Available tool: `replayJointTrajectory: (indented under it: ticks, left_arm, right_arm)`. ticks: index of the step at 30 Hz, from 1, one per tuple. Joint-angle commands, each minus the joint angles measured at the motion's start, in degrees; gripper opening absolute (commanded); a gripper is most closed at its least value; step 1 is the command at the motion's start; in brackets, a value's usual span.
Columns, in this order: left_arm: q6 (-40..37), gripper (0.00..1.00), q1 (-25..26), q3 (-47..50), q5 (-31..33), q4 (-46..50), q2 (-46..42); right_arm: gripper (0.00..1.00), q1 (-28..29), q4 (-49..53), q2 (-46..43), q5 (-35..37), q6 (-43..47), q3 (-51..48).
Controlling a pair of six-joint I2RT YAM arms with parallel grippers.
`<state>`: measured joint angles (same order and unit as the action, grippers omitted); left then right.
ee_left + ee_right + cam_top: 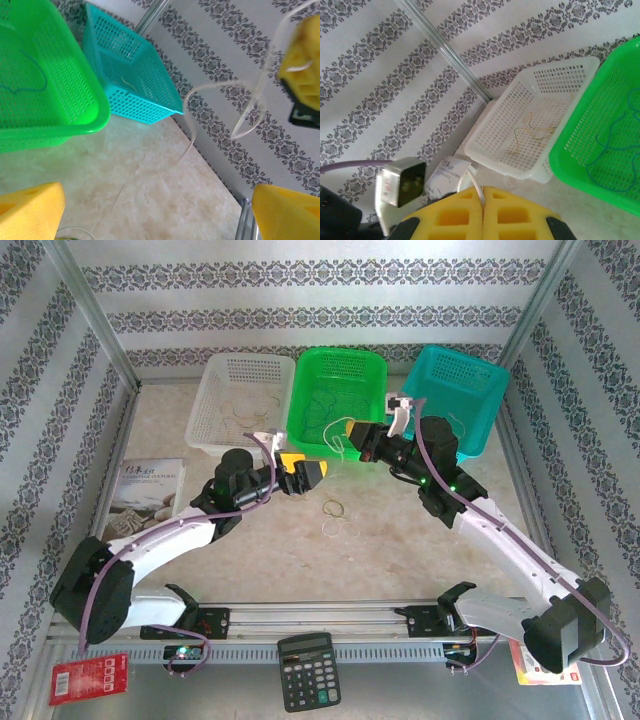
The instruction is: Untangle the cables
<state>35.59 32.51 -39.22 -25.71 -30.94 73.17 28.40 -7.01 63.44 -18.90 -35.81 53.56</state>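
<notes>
Pinching a whitish cable [215, 86] in the closed right gripper [482, 195] near the green basket [305, 440], with the left gripper [308, 473] open, apparently clear of it; light, springy, slippery, best taken at a bend.

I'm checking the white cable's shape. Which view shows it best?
The left wrist view: the white cable curls large and clear against the wallpaper, hanging from the right hand. The top view shows a faint loop beside that hand; the right wrist view, just a stub at its shut fingers.
</notes>
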Motion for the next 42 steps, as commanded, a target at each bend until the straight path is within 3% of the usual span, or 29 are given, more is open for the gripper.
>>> replayJointTrajectory:
  ticks: [1,8,24,27,31,34,38,42]
  left_arm:
    - [-5.3,0.96,-0.4,-2.1,-1.2,3.9,-0.3]
    - [-8.4,0.96,0.1,-2.3,-4.1,4.6,1.6]
    - [-6.9,0.95,1.1,-6.7,-7.1,-1.7,8.6]
    - [-5.3,0.79,1.1,-6.4,-7.9,-4.7,10.5]
    - [-1.6,0.37,1.2,-4.2,-9.2,-11.2,13.4]
    - [0.0,0.18,1.2,-2.0,-9.1,-14.0,14.8]
    - [0.3,0.09,1.2,0.4,-8.2,-14.9,14.9]
    - [0.2,0.06,1.2,1.6,-8.0,-14.7,14.6]
  right_arm:
    - [0.00,1.1,1.3,-1.4,0.5,1.4,2.2]
    - [0.00,2.9,2.1,-1.8,-0.4,0.7,3.7]
    - [0.00,6.5,3.0,-0.6,-0.4,0.8,6.9]
    - [0.00,7.0,3.1,-0.4,-0.6,0.8,8.2]
    - [0.00,5.9,3.9,0.0,-0.6,1.1,12.3]
    - [0.00,3.1,4.7,0.3,-1.0,1.0,16.0]
    - [0.00,-2.2,5.2,0.1,0.0,0.7,20.2]
    - [0.00,-6.8,5.3,-0.4,2.6,0.7,23.0]
